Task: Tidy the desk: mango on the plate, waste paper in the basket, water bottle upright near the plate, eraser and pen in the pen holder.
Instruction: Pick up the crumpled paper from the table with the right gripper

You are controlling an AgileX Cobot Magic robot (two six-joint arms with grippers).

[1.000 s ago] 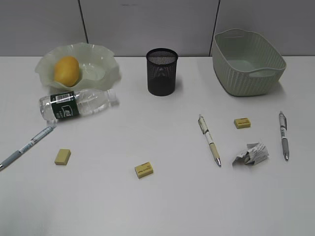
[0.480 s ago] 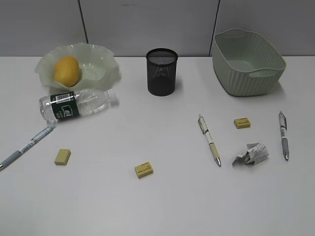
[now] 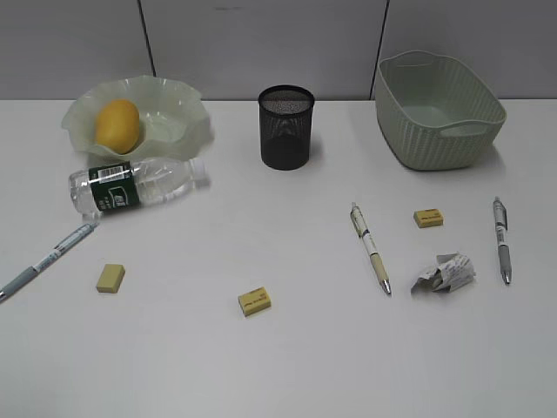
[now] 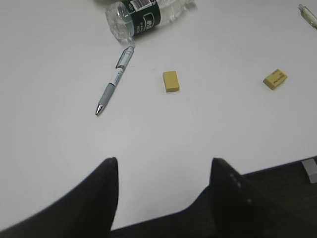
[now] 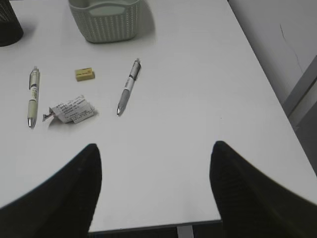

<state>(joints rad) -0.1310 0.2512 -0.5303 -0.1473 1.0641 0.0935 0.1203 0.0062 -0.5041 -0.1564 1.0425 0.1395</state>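
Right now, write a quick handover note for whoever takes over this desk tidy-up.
Left claw and right claw: open, empty, above the desk's near edge.
Done: mango in the plate.
Left: water bottle lies on its side before the plate; waste paper lies before the basket; three pens and three erasers lie outside the pen holder.

Bare desk (image 3: 287, 366) along the near edge; pens, erasers, waste paper (image 3: 445, 272) scattered mid-desk, well apart.
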